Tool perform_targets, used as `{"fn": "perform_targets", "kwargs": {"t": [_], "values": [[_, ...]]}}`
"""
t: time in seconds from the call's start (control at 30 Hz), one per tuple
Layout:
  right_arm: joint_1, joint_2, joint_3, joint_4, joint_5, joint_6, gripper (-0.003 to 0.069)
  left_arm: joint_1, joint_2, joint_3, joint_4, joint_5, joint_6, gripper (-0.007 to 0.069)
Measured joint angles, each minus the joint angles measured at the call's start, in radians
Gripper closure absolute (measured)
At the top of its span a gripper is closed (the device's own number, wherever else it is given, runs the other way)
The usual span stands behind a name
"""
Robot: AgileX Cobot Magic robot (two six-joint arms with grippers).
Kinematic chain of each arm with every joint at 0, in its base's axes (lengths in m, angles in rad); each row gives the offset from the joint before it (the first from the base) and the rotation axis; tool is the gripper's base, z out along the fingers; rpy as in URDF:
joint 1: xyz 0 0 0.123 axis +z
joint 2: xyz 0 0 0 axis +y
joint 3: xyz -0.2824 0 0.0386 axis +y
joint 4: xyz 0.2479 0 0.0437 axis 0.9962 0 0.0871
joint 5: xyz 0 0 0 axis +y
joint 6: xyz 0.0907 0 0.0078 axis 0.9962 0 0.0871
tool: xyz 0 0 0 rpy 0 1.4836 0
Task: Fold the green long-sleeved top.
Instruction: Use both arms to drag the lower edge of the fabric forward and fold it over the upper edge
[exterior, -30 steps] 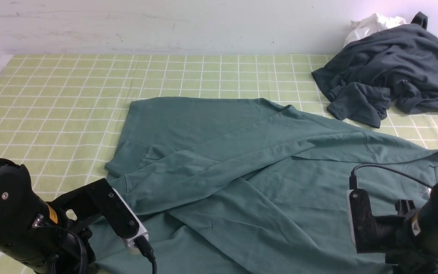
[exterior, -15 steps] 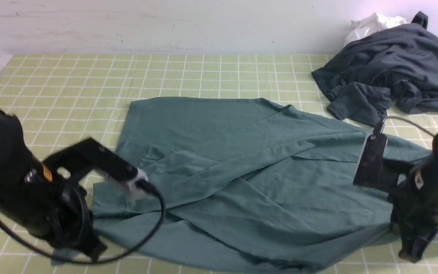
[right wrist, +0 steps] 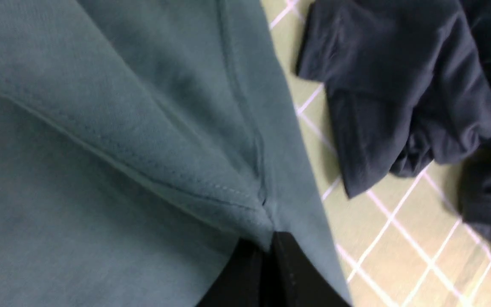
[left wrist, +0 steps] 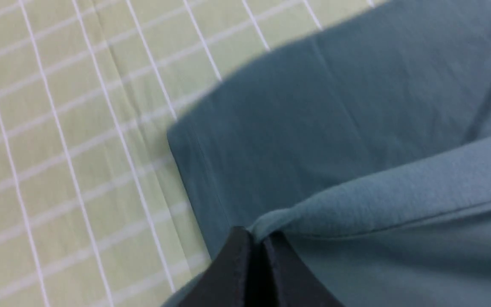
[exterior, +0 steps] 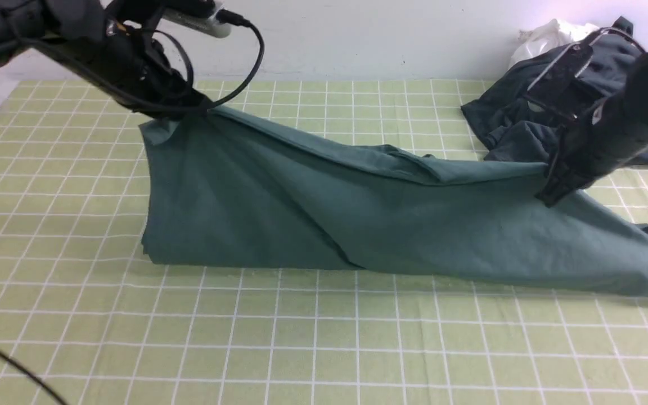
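Both arms have risen from the near side of the table and gone toward the far side since a second ago. They carry the near edge of the large teal-green cotton long-sleeved top (exterior: 358, 225) with them, so the fabric that lay flat with its sleeves crossed now stands up like a slanted sheet. The left gripper (exterior: 192, 106) is clamped on a corner of the top, high at the far left (the left wrist view shows its black fingertips (left wrist: 232, 273) pressed together with a fold of fabric between them). The right gripper (exterior: 549, 194) is clamped on a seamed edge at the right, lower than the left one. The top sits in the middle of the pale green checked tablecloth (exterior: 301, 349), with its lower fold resting on it and its right end reaching the right border of the front view. At the far right lies a crumpled dark charcoal-grey garment (exterior: 504, 129) with a small white cloth (exterior: 549, 35) behind it; in the right wrist view the grey garment is near the held edge but apart from it. I judge that the step in hand is folding the near half over the far half. The next move calls for lowering both grippers evenly to the far edge, keeping the held edge tight and clear of the grey garment, before the jaws let go.
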Motion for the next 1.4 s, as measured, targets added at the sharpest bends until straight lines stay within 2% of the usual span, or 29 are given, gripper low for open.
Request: {"fn": "perform_targets", "kwargs": {"t": [0.23, 0.37, 0.57, 0.63, 0.7, 0.77, 0.87, 1.0, 1.07, 1.13, 1.23, 1.33, 1.4], "values": [[-0.010, 0.211, -0.197, -0.088, -0.008, 0.005, 0.0659, 0.000, 0.305, -0.295, 0.063, 0.033, -0.040, 0.0621], [-0.011, 0.286, -0.275, -0.133, -0.021, 0.069, 0.0629, 0.000, 0.408, -0.388, 0.102, 0.020, -0.052, 0.0551], [-0.023, 0.315, -0.341, -0.214, -0.061, 0.306, 0.0466, 0.006, 0.472, -0.430, 0.107, -0.048, -0.086, 0.0253], [-0.022, 0.315, -0.364, -0.231, -0.052, 0.374, 0.0425, 0.010, 0.471, -0.431, 0.108, -0.046, -0.127, 0.0188], [-0.013, 0.315, -0.389, -0.226, -0.021, 0.442, 0.0405, 0.012, 0.455, -0.431, 0.110, -0.021, -0.170, 0.0162], [0.003, 0.315, -0.420, -0.199, 0.019, 0.490, 0.0404, 0.013, 0.423, -0.431, 0.110, 0.026, -0.205, 0.0178], [0.054, 0.313, -0.437, -0.073, 0.061, 0.475, 0.0460, 0.013, 0.329, -0.429, 0.103, 0.068, -0.207, 0.0304], [0.124, 0.327, -0.440, 0.156, 0.074, 0.288, 0.0594, 0.010, 0.168, -0.383, 0.049, 0.134, -0.123, 0.0534], [0.145, 0.347, -0.440, 0.248, 0.074, 0.195, 0.0640, 0.009, 0.093, -0.337, 0.017, 0.154, -0.087, 0.0590], [0.160, 0.384, -0.440, 0.343, 0.069, 0.086, 0.0664, 0.007, -0.019, -0.236, -0.013, 0.167, -0.046, 0.0620], [0.163, 0.455, -0.440, 0.380, 0.004, -0.038, 0.0671, 0.007, -0.186, -0.046, -0.026, 0.142, -0.025, 0.0629], [0.158, 0.476, -0.446, 0.372, -0.139, -0.066, 0.0672, 0.007, -0.344, 0.123, -0.029, 0.067, -0.025, 0.0629], [0.150, 0.499, -0.446, 0.370, -0.248, -0.031, 0.0668, 0.007, -0.466, 0.269, -0.030, -0.006, -0.024, 0.0629]]}}
